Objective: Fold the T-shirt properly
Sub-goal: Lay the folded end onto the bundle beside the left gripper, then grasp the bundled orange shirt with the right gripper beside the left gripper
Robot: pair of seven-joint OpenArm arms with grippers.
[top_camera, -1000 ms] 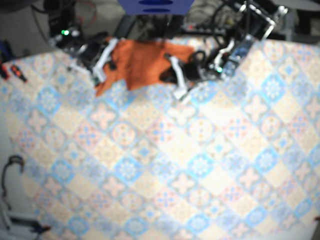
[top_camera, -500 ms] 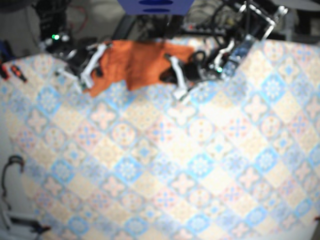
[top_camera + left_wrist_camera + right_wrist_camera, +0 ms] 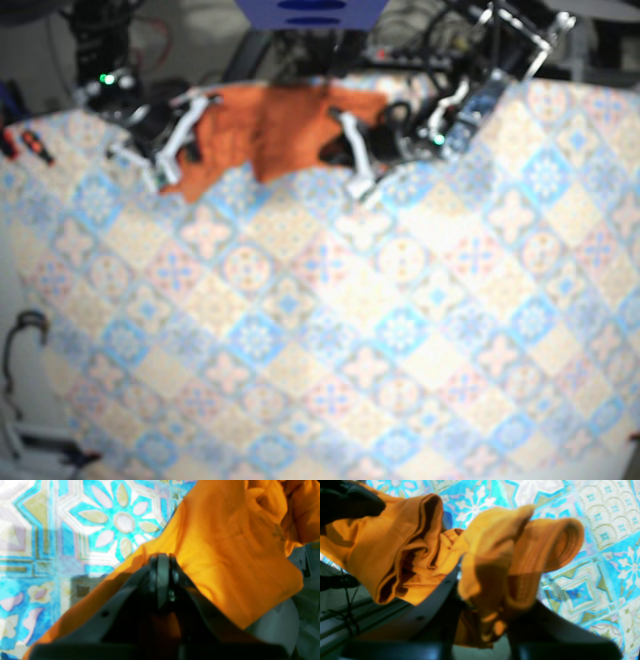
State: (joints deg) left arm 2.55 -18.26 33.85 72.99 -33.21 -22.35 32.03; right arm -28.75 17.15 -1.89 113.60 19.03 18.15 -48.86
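T-shirt (image 3: 270, 125) in right gripper (image 3: 487, 605) and left gripper (image 3: 162, 565)

I record the T-shirt (image 3: 270, 125) lying along the far edge of the table (image 3: 380, 330), between my two grippers, with my right gripper (image 3: 160, 165) at its end on the overhead view's left and my left gripper (image 3: 162, 562) at its end on that view's right.
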